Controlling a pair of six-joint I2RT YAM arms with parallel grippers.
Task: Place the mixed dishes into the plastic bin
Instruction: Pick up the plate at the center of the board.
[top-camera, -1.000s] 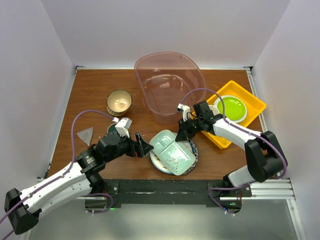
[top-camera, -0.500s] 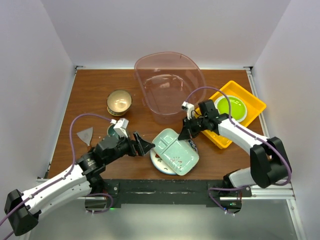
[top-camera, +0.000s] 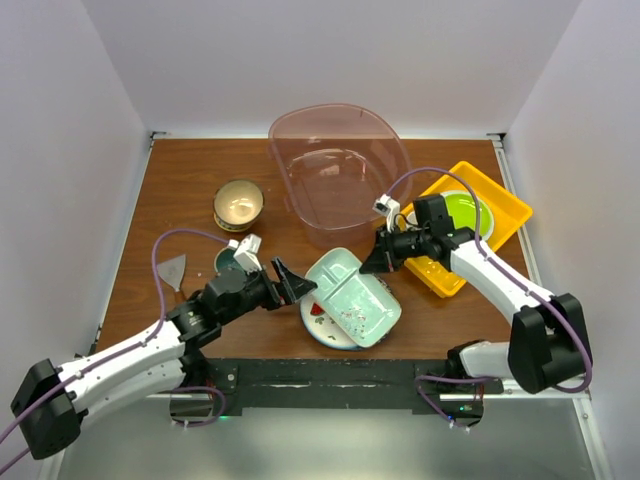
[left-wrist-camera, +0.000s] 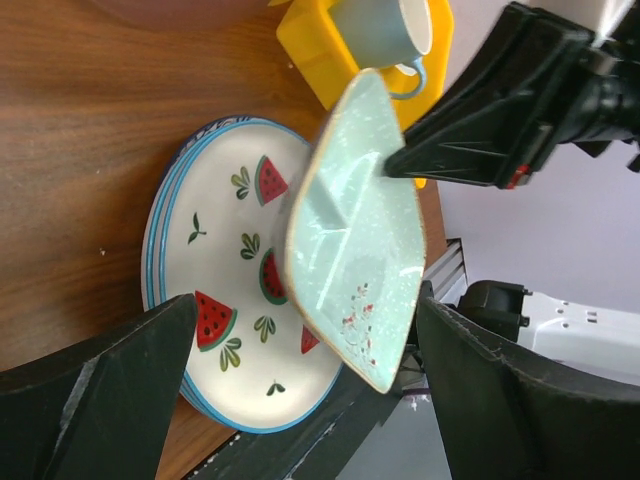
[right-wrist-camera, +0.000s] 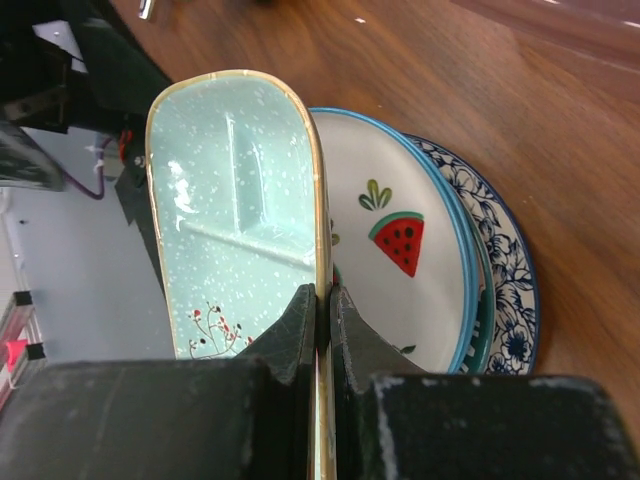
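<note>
At the far left of the worktop (top-camera: 200, 170) lies a grey spatula, and behind it to the right stands the tan bowl (top-camera: 239, 203), upright and on its own. My left fingers (left-wrist-camera: 110, 390) are spread as wide as they go and hold nothing. They point at the stack of plates from the left, one finger on either side of my view of it.

The stack sits near the front edge. The watermelon plate (left-wrist-camera: 225, 300) is on top, and the blue floral plate (right-wrist-camera: 510, 300) peeps out from under it on the right. Over the stack hangs the mint tray (right-wrist-camera: 235, 210), partly tilted with its divided face turned toward my left arm. I cannot tell whether its low edge touches the watermelon plate.

My right fingers (right-wrist-camera: 295, 335) are pinched shut on the mint tray's rim, one pad on each face, and they carry its raised side. The plastic bin (top-camera: 290, 195) stands behind the tray, toward the back of the worktop, and the tray is outside it. Further right is the yellow tray (top-camera: 510, 215), holding a lime-green plate (top-camera: 465, 213) and a pale mug (left-wrist-camera: 385, 25).
</note>
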